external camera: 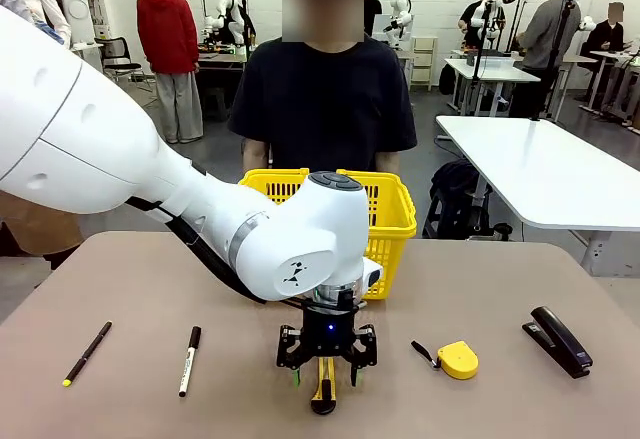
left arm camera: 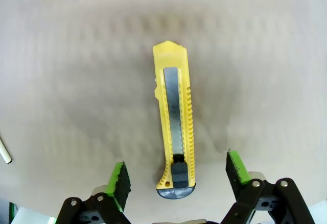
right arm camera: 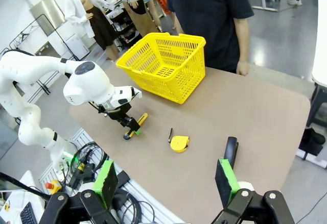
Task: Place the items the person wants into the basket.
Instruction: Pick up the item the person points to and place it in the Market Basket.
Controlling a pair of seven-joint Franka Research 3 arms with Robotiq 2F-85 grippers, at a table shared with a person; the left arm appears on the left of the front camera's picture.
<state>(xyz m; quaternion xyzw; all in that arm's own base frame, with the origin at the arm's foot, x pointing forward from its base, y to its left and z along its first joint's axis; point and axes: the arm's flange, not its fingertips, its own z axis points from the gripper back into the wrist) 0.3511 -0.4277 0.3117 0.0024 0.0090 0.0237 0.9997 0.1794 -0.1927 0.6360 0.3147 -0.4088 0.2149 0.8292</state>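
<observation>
The yellow-and-black utility knife (external camera: 323, 391) (left arm camera: 174, 127) lies flat on the table near its front edge. My left gripper (external camera: 325, 361) (left arm camera: 179, 175) is lowered over the knife's black end. Its green pads (left arm camera: 120, 182) straddle the handle with a gap on each side, so it is open. The white marker (external camera: 189, 360) lies to the left, and the yellow tape measure (external camera: 458, 359) (right arm camera: 179, 143) to the right. The yellow basket (external camera: 392, 209) (right arm camera: 163, 66) stands at the far edge in front of the person (external camera: 325, 99). My right gripper (right arm camera: 166, 180) hangs open above the table.
A thin black pen (external camera: 87, 352) lies at the far left and a black stapler (external camera: 558, 340) (right arm camera: 231, 150) at the far right. My left arm's white elbow (external camera: 300, 234) hides part of the basket's front wall.
</observation>
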